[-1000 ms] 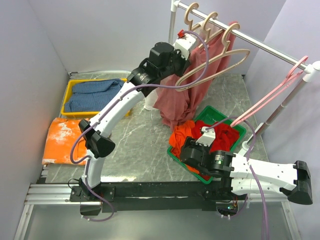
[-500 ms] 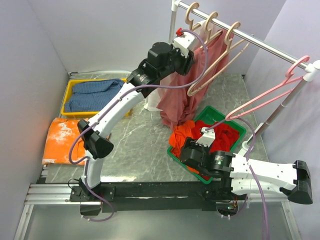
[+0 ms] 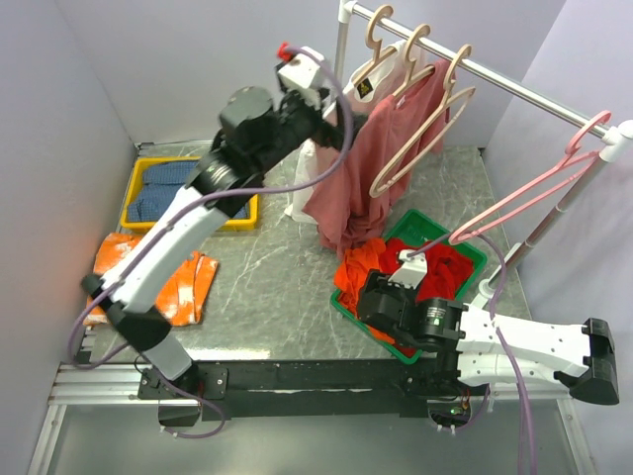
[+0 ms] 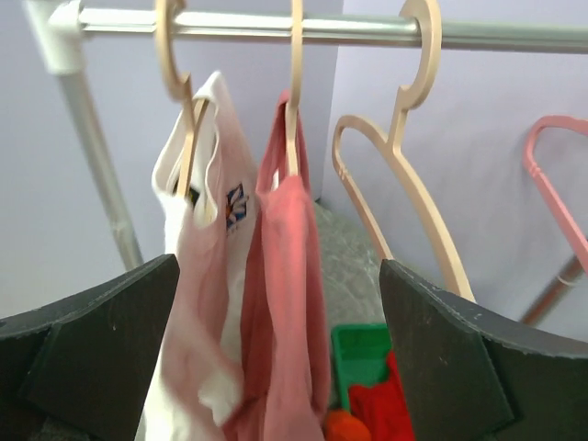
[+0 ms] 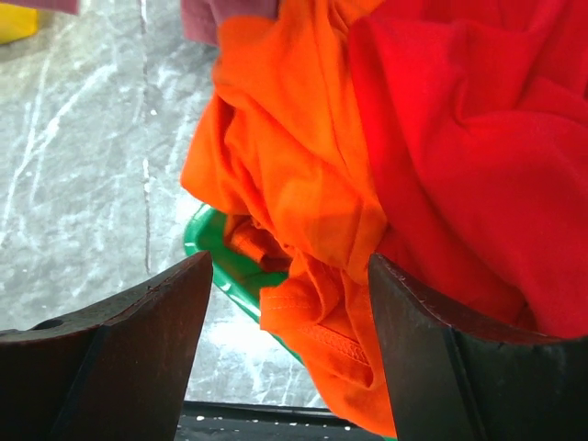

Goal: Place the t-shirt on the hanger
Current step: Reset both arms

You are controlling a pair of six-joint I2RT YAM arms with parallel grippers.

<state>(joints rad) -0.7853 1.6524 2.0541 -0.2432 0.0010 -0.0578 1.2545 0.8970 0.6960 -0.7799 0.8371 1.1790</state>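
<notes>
Jaws on the left gripper point(image 4: 277, 262) stand wide apart with nothing between them. It is raised near the left end of the clothes rail point(image 3: 514, 89) and faces the hanging clothes, which lie beyond its fingertips in the wrist view. Jaws on the right gripper point(image 5: 289, 257) are also spread wide and empty, low over a heap of clothes.

At the far left of the table point(image 3: 267, 267) sits a yellow tray point(image 3: 130, 193) holding a blue garment point(image 3: 163, 183). In front of it an orange garment point(image 3: 183, 287) lies flat, partly hidden by the left arm.

Three wooden hangers hook over the rail. The leftmost carries a white shirt point(image 4: 197, 276) with a small logo. The t-shirt point(image 3: 361, 168) hangs beside it on the hanger point(image 4: 296, 55), the middle one. Its neck sits at the hanger's top, and its lower folds hang down by the basket's far left side. The third wooden hanger point(image 3: 420, 143) is bare and swings at a tilt.

Below the rail a green basket point(image 3: 413, 218) holds orange clothes point(image 5: 276, 165) and red clothes point(image 5: 459, 138); the orange ones spill over its rim. The right gripper is just above them.

At the far right a thin pink hanger point(image 3: 534, 193) hangs from the rail's end.
</notes>
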